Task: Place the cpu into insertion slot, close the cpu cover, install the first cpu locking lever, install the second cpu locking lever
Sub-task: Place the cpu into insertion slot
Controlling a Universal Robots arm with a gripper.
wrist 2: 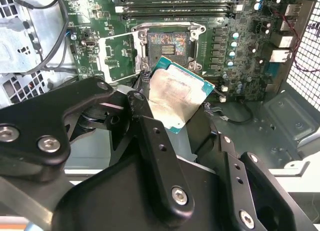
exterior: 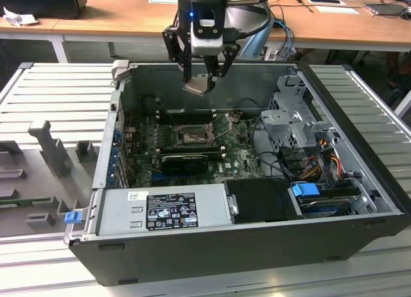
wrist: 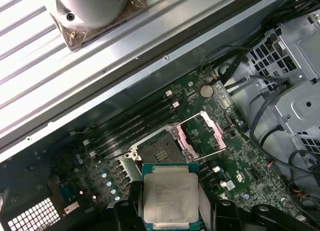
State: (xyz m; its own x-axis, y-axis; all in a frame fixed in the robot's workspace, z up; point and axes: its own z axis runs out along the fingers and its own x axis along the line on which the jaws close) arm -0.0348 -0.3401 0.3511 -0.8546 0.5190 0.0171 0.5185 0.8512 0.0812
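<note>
My gripper point(exterior: 200, 85) hangs above the open computer case, shut on the cpu point(exterior: 197, 86). The chip's silver-grey top shows between the black fingers point(wrist: 125, 212) in both wrist views point(wrist: 170, 198), point(wrist 2: 177, 97). It is tilted. Below it on the green motherboard lies the insertion slot point(wrist: 160, 150), a dark square socket with a silvery rim point(wrist 2: 167, 45) point(exterior: 191, 137), uncovered. The cpu cover point(wrist: 202, 136) stands flipped open beside the slot point(wrist 2: 120, 56). A thin locking lever point(wrist: 212, 153) sticks out at the cover's edge. The chip is well above the slot, not touching it.
Black memory slots point(wrist 2: 175, 6) run along one side of the socket. A ridged black block point(exterior: 183, 162) lies in front of it. A grey power supply point(exterior: 160, 210), a metal drive cage point(exterior: 289, 120) with cables, and the case walls point(exterior: 112, 136) enclose the board.
</note>
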